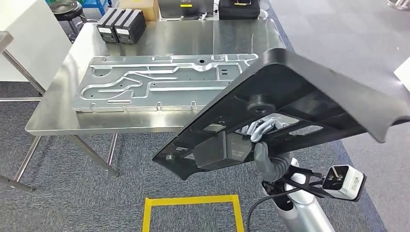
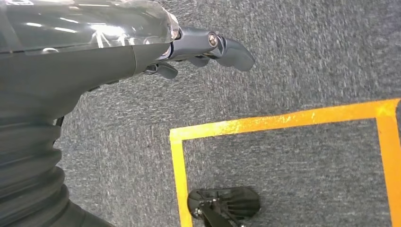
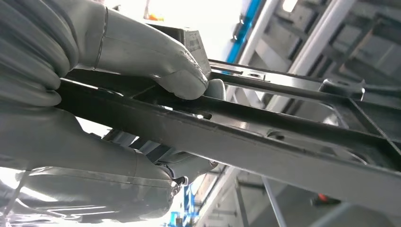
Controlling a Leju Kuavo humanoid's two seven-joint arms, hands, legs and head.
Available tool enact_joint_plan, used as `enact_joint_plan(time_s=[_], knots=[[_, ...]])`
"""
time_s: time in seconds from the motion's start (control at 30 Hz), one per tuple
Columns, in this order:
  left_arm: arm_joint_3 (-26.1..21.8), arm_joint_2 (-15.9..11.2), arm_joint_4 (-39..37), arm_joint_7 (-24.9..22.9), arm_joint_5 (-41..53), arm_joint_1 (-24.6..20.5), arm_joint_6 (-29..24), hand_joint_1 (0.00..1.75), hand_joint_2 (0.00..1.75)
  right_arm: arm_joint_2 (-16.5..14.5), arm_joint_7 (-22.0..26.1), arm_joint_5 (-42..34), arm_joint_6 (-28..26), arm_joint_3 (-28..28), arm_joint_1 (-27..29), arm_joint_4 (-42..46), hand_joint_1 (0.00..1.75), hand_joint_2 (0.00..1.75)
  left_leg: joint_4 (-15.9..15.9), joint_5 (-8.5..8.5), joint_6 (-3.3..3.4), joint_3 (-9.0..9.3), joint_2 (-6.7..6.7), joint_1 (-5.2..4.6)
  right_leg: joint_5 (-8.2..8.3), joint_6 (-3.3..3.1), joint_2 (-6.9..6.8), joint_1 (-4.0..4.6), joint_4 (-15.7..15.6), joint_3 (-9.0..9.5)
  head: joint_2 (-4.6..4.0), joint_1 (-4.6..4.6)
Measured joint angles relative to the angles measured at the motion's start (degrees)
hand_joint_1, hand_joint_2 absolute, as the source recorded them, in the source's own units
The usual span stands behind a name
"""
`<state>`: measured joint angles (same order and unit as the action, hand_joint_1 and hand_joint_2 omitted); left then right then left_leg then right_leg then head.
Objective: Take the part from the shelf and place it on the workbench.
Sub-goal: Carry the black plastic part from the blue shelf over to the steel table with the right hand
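Grey carpet floor (image 1: 72,193), yellow tape square (image 1: 193,208) marked near the robot. Stainless steel workbench (image 1: 53,121) stands far-left to centre, legs on the carpet.

On the bench, left to right: two black ribbed boxes (image 1: 121,25) at the far left corner, side by side; a large stamped silver metal panel (image 1: 145,84) lying flat across the middle, with raised channels and holes. Beyond the far edge, a brown cardboard box (image 1: 142,7) and a black case (image 1: 239,8).

Left hand (image 2: 208,47): hanging over the carpet beside the tape square, fingers loosely extended, nothing in it.

Right of centre, the part: a large black moulded plastic panel (image 1: 290,92) with ribs, cutouts and a blocky housing on its underside. It's held up in the air, tilted, its far edge overlapping the bench's near-right corner in view; not resting on the bench.

Right hand (image 1: 263,157): under the panel, gripping it. Wrist view shows the grey thumb (image 3: 156,61) pressed on one face of a panel rib and fingers wrapped on the opposite face.
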<state>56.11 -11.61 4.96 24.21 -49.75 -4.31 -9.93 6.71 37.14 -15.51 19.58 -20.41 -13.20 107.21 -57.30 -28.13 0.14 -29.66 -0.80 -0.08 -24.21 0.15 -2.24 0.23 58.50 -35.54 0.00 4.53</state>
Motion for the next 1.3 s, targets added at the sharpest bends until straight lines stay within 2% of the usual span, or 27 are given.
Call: enact_joint_plan(time_s=[0.07,0.13,0.17,0.23,0.27,0.3,0.33,0.4,0.43,0.47,0.57,0.63,0.67,0.73,0.77,0.8,0.83,0.9,0.93,0.97,1.03,1.07,1.13,1.17,1.23,1.27,1.3], knots=[[0.0,-0.05,0.0,0.01,0.0,-0.07,0.01,0.0,1.75,-0.07,0.09,-0.51,0.37,0.11,-0.03,0.01,1.75,1.75,-0.05,-0.54,-0.66,0.36,-0.6,0.1,-0.17,-0.58,0.86,-0.19,-0.3,0.18,0.0,0.0],[0.0,-0.11,0.0,0.02,0.0,-0.22,-0.01,0.0,1.75,-0.19,0.09,-0.76,0.45,0.23,-0.09,0.02,1.75,1.75,-2.86,-2.26,-1.29,-0.61,-0.41,0.27,-0.34,-1.22,1.49,-0.45,-0.72,0.76,0.0,0.01],[0.0,-0.13,0.0,0.03,0.0,-0.24,-0.01,0.0,1.75,-0.28,0.1,-0.84,0.46,0.29,-0.1,0.02,1.75,1.75,-6.06,-3.74,-1.52,-2.19,-0.1,0.38,-0.48,-1.46,1.76,-0.53,-0.83,1.02,0.0,0.0],[0.0,-0.16,0.0,0.04,0.0,-0.13,0.07,0.0,1.75,-0.41,0.1,-0.93,0.46,0.42,0.05,0.02,1.75,1.75,-13.99,-6.61,-1.87,-6.74,0.22,0.5,-0.87,-1.7,2.35,-0.52,-0.82,1.37,0.0,0.0],[0.0,-0.16,0.0,0.06,0.0,-0.03,0.15,0.0,1.75,-0.44,0.1,-0.91,0.42,0.49,0.22,0.04,1.75,1.75,-16.45,-6.8,-1.99,-8.5,0.26,0.58,-1.11,-1.71,2.64,-0.51,-0.81,1.62,0.0,0.01],[0.01,-0.16,0.0,0.08,0.0,0.04,0.22,0.0,1.75,-0.44,0.1,-0.83,0.34,0.6,0.43,0.1,1.75,1.75,-16.85,-5.79,-2.05,-9.33,0.26,0.67,-1.39,-1.67,2.88,-0.52,-0.79,1.98,0.0,0.01],[0.01,-0.18,0.0,0.11,0.0,0.06,0.29,0.0,1.75,-0.44,0.08,-0.68,0.24,0.76,0.63,0.22,1.75,1.75,-14.92,-3.62,-2.07,-9.04,0.26,0.76,-1.73,-1.58,3.09,-0.53,-0.76,2.45,0.0,0.01],[0.02,-0.26,0.0,0.18,0.0,0.01,0.39,0.0,1.75,-0.5,0.03,-0.25,0.05,1.16,0.89,0.66,1.75,1.75,-7.3,1.33,-1.84,-6.38,0.36,0.8,-2.57,-1.19,3.37,-0.51,-0.66,3.52,0.0,-0.01],[0.02,-0.33,0.0,0.22,0.0,-0.03,0.49,0.0,1.75,-0.55,-0.02,-0.05,-0.04,1.33,0.95,0.96,1.75,1.75,-3.97,2.63,-1.54,-5.02,0.45,0.72,-2.96,-0.89,3.48,-0.47,-0.6,3.86,0.0,-0.01],[0.02,-0.38,0.0,0.25,0.0,-0.06,0.57,0.0,1.75,-0.6,-0.09,0.12,-0.11,1.44,1.03,1.29,1.75,1.75,-1.85,3.06,-1.18,-4.12,0.55,0.58,-3.24,-0.54,3.56,-0.44,-0.63,4.09,0.0,-0.01],[0.04,-0.44,0.0,0.27,0.0,-0.02,0.68,0.0,1.75,-0.68,-0.28,0.39,-0.23,1.61,1.55,1.97,1.75,1.75,-0.33,2.51,0.03,-3.22,0.69,0.48,-3.29,0.5,3.56,-0.44,-0.19,4.31,0.0,0.0],[0.04,-0.44,0.0,0.26,0.0,-0.05,0.63,0.0,1.75,-0.68,-0.31,0.46,-0.21,1.78,1.75,2.19,1.75,1.75,-0.05,2.3,0.78,-2.35,0.76,0.61,-4.45,1.06,3.18,-0.54,2.63,3.19,0.0,0.0],[0.04,-0.44,0.0,0.25,0.0,-0.09,0.55,0.0,1.75,-0.68,-0.27,0.49,-0.17,1.86,1.8,2.24,1.75,1.75,0.04,2.13,1.09,-1.98,0.76,0.62,-5.66,1.28,2.99,-0.6,5.45,1.64,0.0,0.0],[0.03,-0.43,0.0,0.23,0.0,-0.08,0.35,0.0,1.75,-0.68,-0.12,0.5,0.14,1.93,1.93,2.18,1.75,1.75,0.01,1.67,1.41,-1.56,0.74,0.53,-8.31,1.56,2.83,-0.64,12.62,-2.98,0.0,-0.01],[0.03,-0.42,0.0,0.22,0.0,-0.03,0.27,0.0,1.75,-0.68,-0.04,0.5,0.31,1.94,2.02,2.1,1.75,1.75,0.0,1.4,1.44,-1.33,0.73,0.48,-8.79,1.56,2.81,-0.65,15.16,-5.04,0.0,-0.01],[0.03,-0.42,0.0,0.22,0.0,0.02,0.22,0.0,1.75,-0.68,-0.01,0.49,0.47,1.94,2.07,2.04,1.75,1.75,-0.02,1.07,1.42,-1.01,0.75,0.46,-8.24,1.5,2.77,-0.65,15.92,-6.26,0.0,-0.01],[0.03,-0.42,0.0,0.23,0.0,0.06,0.19,0.0,1.75,-0.68,0.03,0.48,0.55,1.95,2.08,2.0,1.75,1.75,-0.02,0.7,1.36,-0.52,0.76,0.44,-6.46,1.32,2.71,-0.63,14.48,-6.31,0.0,-0.01],[0.03,-0.41,0.0,0.25,0.0,0.08,0.16,0.0,1.75,-0.68,0.08,0.42,0.62,2.01,2.03,1.98,1.75,1.75,0.01,-0.26,1.11,0.73,0.8,0.4,-1.04,0.75,2.39,-0.48,6.98,-3.83,0.0,-0.01],[0.03,-0.39,0.0,0.26,0.0,0.06,0.16,0.0,1.75,-0.68,0.09,0.37,0.63,2.07,1.97,1.96,1.75,1.75,0.03,-0.7,0.89,1.23,0.81,0.34,0.33,0.44,2.18,-0.26,3.47,-2.54,0.0,-0.01],[0.02,-0.38,0.0,0.27,0.0,0.05,0.16,0.0,1.75,-0.68,0.11,0.31,0.61,2.13,1.92,1.93,1.75,1.75,0.1,-1.09,0.6,1.52,0.8,0.28,1.02,0.09,2.02,-0.06,1.19,-1.67,0.0,0.0],[0.02,-0.33,0.0,0.27,0.0,0.03,0.16,0.0,1.75,-0.67,0.13,0.25,0.54,2.26,1.86,1.89,1.75,1.75,-0.03,-1.36,-0.05,1.93,0.69,0.14,0.29,-0.56,2.06,0.16,0.02,-1.26,0.0,0.02],[0.02,-0.34,0.0,0.27,0.01,0.01,0.16,0.0,1.75,-0.69,0.14,0.24,0.52,2.31,1.88,1.9,1.75,1.75,-0.26,-1.49,-0.35,2.01,0.61,0.11,0.46,-0.93,2.19,0.04,-0.18,-0.89,0.0,0.03],[0.02,-0.35,0.0,0.32,0.0,-0.07,0.16,0.0,1.75,-0.73,0.14,0.24,0.52,2.35,1.8,1.92,1.75,1.75,-2.91,-1.9,-0.82,1.19,0.61,0.19,0.16,-1.55,2.27,-0.17,-0.68,0.23,0.0,0.03],[0.02,-0.38,0.0,0.34,0.01,-0.11,0.15,0.0,1.75,-0.76,0.14,0.24,0.56,2.35,1.75,1.92,1.75,1.75,-5.85,-2.75,-1.09,-0.36,0.63,0.28,-0.08,-1.8,2.28,-0.28,-0.87,0.87,0.0,0.03],[0.02,-0.39,0.0,0.37,0.0,-0.04,0.15,0.0,1.75,-0.77,0.14,0.24,0.67,2.35,1.72,1.91,1.75,1.75,-13.21,-5.55,-1.64,-4.91,0.66,0.45,-0.79,-2.07,2.3,-0.29,-0.96,1.67,0.0,0.03],[0.02,-0.39,0.0,0.36,0.0,0.05,0.15,0.0,1.75,-0.77,0.14,0.24,0.7,2.35,1.81,1.9,1.75,1.75,-15.94,-6.79,-1.83,-7.05,0.65,0.54,-1.18,-2.07,2.36,-0.3,-0.96,2.08,0.0,0.03],[0.02,-0.38,0.0,0.36,0.0,0.14,0.15,0.0,1.75,-0.76,0.13,0.24,0.67,2.35,1.9,1.89,1.75,1.75,-16.96,-7.12,-1.94,-8.42,0.65,0.64,-1.6,-2.02,2.45,-0.3,-0.96,2.57,0.0,0.03]])
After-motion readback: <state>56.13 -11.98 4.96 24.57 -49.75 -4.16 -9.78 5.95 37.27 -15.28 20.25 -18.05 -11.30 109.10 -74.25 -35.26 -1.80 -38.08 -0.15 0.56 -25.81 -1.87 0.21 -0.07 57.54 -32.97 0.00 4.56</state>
